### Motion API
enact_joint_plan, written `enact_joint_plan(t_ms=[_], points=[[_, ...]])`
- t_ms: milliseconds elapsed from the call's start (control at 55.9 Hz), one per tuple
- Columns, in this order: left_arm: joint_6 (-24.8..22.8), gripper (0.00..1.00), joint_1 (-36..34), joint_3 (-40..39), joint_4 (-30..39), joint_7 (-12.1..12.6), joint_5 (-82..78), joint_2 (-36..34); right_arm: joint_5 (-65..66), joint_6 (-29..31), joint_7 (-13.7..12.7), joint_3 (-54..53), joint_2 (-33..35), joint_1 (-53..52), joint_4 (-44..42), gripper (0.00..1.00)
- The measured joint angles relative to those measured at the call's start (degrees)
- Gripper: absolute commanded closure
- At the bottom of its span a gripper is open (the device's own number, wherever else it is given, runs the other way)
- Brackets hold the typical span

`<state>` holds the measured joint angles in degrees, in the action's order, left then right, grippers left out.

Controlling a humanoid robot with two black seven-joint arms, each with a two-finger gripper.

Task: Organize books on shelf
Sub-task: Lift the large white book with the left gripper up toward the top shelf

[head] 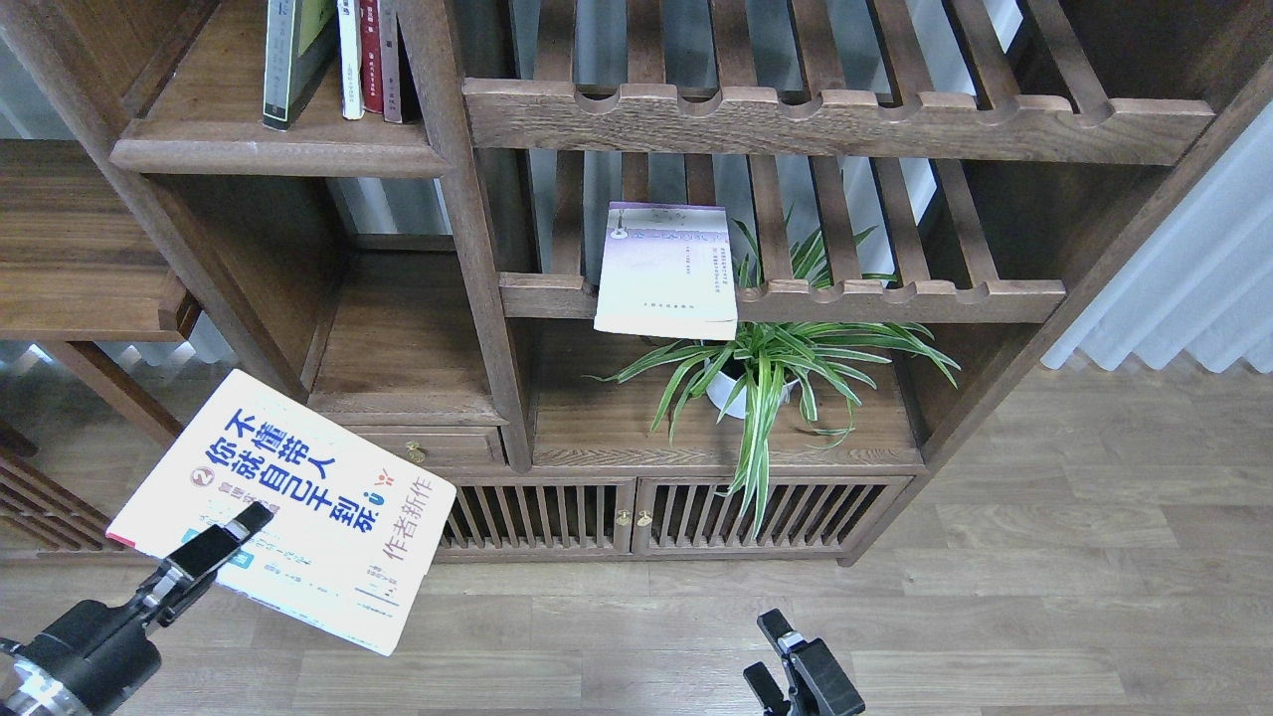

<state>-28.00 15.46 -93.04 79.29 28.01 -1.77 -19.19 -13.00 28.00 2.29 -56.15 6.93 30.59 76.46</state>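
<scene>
My left gripper is shut on the lower edge of the large white book with the blue Chinese title, holding it tilted in the air at the lower left, in front of the bookcase's drawer. The black-edged yellow-green book stands upright on the solid dark-brown shelf at the upper left. The pale lavender-white book lies on the lower slatted rack, overhanging its front rail. My right gripper is open and empty at the bottom edge, over the floor.
Thin white, red and dark spines stand next to the yellow-green book. A potted spider plant sits under the lavender book. A thick upright post divides the bookcase. A side table stands at the left.
</scene>
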Motion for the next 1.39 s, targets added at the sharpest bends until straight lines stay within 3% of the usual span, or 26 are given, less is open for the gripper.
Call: enact_joint_plan(t_ms=[286, 572, 1394], points=[[0.00, 0.94, -0.31, -5.88, -0.06, 0.00, 0.58, -6.42, 0.02, 0.00, 0.00, -0.01, -0.04, -0.02, -0.26, 0.01], [0.00, 0.92, -0.46, -12.57, -0.15, 0.00, 0.83, -19.30, 0.09, 0.00, -0.09, 0.08, -0.23, -0.05, -0.35, 0.01], [0.00, 0.87, -7.71, -14.77, -1.02, 0.00, 1.61, -33.95, 0.09, 0.00, -0.09, -0.01, -0.34, -0.06, -0.43, 0.01]])
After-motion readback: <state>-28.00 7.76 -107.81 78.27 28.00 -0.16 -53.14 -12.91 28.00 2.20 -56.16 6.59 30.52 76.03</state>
